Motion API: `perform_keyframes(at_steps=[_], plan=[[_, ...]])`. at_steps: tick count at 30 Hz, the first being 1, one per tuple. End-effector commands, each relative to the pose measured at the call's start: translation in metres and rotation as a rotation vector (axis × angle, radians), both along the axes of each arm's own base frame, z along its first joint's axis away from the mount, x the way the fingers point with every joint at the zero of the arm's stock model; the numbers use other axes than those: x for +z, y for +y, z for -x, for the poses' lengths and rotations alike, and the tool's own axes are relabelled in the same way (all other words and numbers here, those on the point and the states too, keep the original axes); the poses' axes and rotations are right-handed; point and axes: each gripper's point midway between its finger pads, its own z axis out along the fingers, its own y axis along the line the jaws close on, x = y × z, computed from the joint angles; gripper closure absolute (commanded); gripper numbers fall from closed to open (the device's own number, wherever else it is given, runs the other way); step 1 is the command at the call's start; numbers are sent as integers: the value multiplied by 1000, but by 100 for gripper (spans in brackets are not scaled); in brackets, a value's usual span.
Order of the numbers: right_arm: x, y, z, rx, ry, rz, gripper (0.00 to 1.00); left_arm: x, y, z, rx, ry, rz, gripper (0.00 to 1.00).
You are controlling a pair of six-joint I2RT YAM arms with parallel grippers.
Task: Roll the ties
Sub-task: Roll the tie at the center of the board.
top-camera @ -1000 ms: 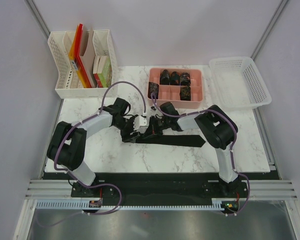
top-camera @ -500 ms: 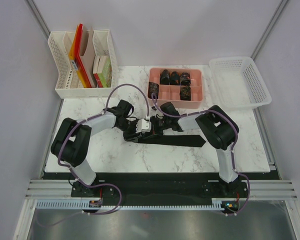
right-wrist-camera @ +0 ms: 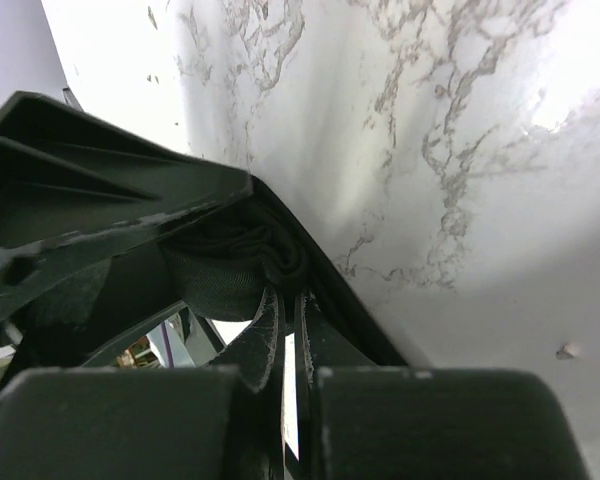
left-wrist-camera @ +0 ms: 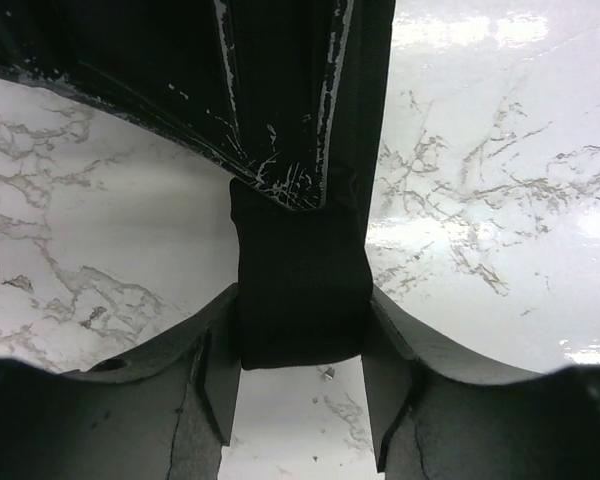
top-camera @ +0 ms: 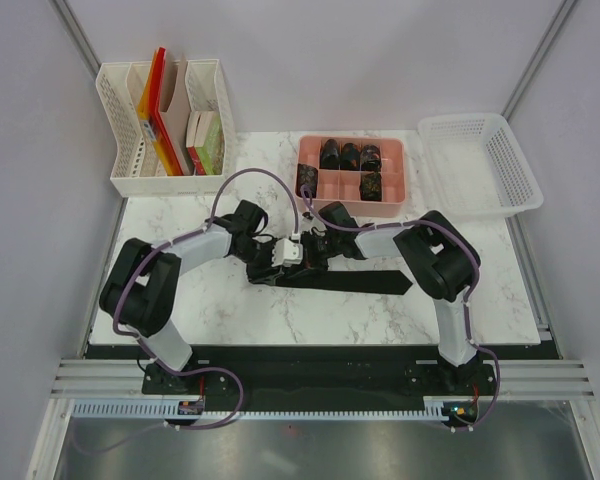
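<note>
With the tie [top-camera: 355, 280] lying flat mid-worktop [top-camera: 230, 315], the left tool [left-wrist-camera: 302, 350] pinching its narrow end and the right tool [right-wrist-camera: 285, 330] pressed together on the bunched fabric alongside, roll slowly, holding the strip taut and its edges aligned.

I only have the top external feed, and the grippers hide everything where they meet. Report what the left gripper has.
Observer: In the left wrist view, the tie's narrow end sits between the left gripper's fingers, with both edges touching them.
Operator: Now the right one.
Observer: The right gripper is pinched nearly shut on the tie, with fabric bunched just beyond its tips.
Operator: Say how deep the end sits on the left.
Observer: It stops short of the finger bases. The marble table shows past its edge.
</note>
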Motion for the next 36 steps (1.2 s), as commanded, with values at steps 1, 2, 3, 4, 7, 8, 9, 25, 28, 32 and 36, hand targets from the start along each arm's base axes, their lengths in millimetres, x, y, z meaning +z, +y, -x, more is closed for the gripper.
perform_keyframes(at_steps=[1,2,3,4,7,8,9,25,28,32,36], plan=[[-50,-21,5,-34,29,138,100,34,-7,-6,33,-30,63,44],[-51,-19,3,-48,40,134,100,40,-9,-4,30,-22,76,45],[-52,-18,2,-53,37,120,100,52,-15,-6,23,-29,107,46],[-52,-15,3,-50,40,110,100,56,-17,-6,24,-26,114,47],[-48,-9,2,-63,36,76,100,59,-25,-5,13,-4,119,54],[-45,-7,2,-62,41,60,100,60,-28,-5,6,3,117,58],[-44,-5,2,-66,40,50,100,58,-29,-3,4,16,123,59],[-25,4,4,-44,24,-24,99,7,-44,14,-30,98,24,59],[-18,6,3,-34,16,-41,97,-4,-37,21,-38,104,-15,59],[-9,10,-1,-33,-7,-68,98,-14,-32,31,-56,119,-51,53],[-10,11,1,-24,-2,-79,100,-14,-34,32,-53,127,-45,46]])
